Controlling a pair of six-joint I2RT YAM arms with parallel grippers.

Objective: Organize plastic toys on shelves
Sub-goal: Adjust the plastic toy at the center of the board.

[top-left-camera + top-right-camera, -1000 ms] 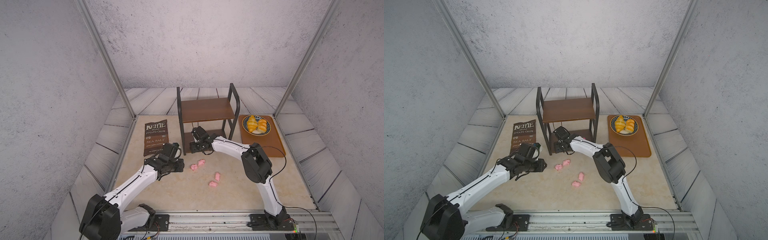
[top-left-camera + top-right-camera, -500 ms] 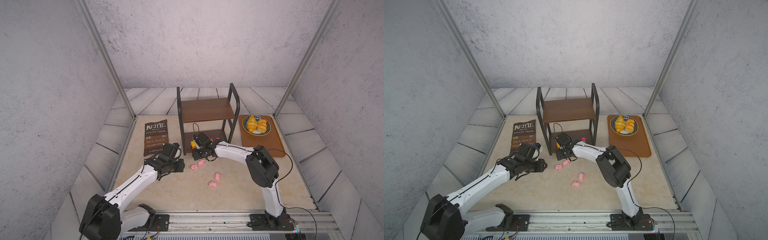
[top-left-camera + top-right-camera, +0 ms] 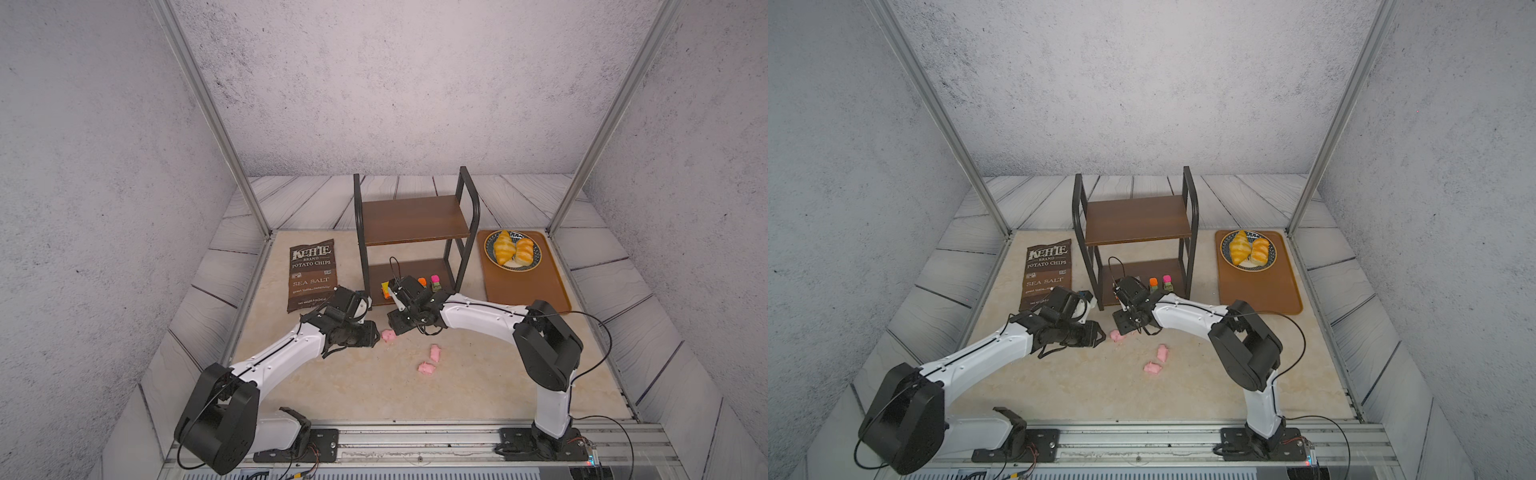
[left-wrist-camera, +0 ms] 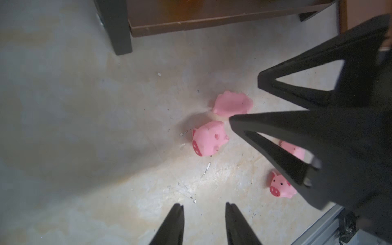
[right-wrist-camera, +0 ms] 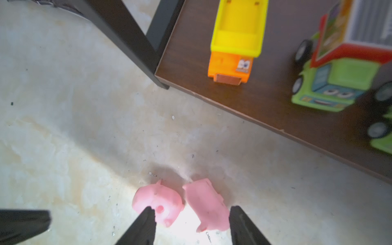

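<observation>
Nearest, on the beige marble-look table (image 3: 332,390), the left gripper (image 4: 203,212) hovers w/ thin black jaws apart, nothing btw. them. Just ahead lie four small pink pigs (image 3: 435,352), rounded and matte, all on the table, none on the shelves (image 3: 411,220). The first pig (image 4: 209,139) lies tipped, dark snout visible. The second pig (image 4: 232,104) shows only a plain flat side. The right gripper (image 5: 192,210) hangs over these two, jaws apart, not clamped; if a tip touches one, I cannot tell. In both top views the two are hard to separate. The third pig (image 4: 294,151) is half hidden behind the right gripper. The fourth pig (image 4: 280,186) faces the left wrist camera.

Farther, the shelves: smooth dark wood boards, black metal tube frame. On the lower board (image 3: 415,268) stand glossy trucks (image 3: 386,288): yellow truck (image 5: 237,31), boxy; grey-top truck (image 5: 331,84), blurred, top cut off; orange-top truck (image 3: 1153,282); pink-top truck (image 3: 1167,279).

Beyond, a crinkled chips bag (image 3: 311,270) lies flat at left. At right a brown tray (image 3: 523,299) carries a plate (image 3: 534,262) w/ two golden croissants (image 3: 505,247).
</observation>
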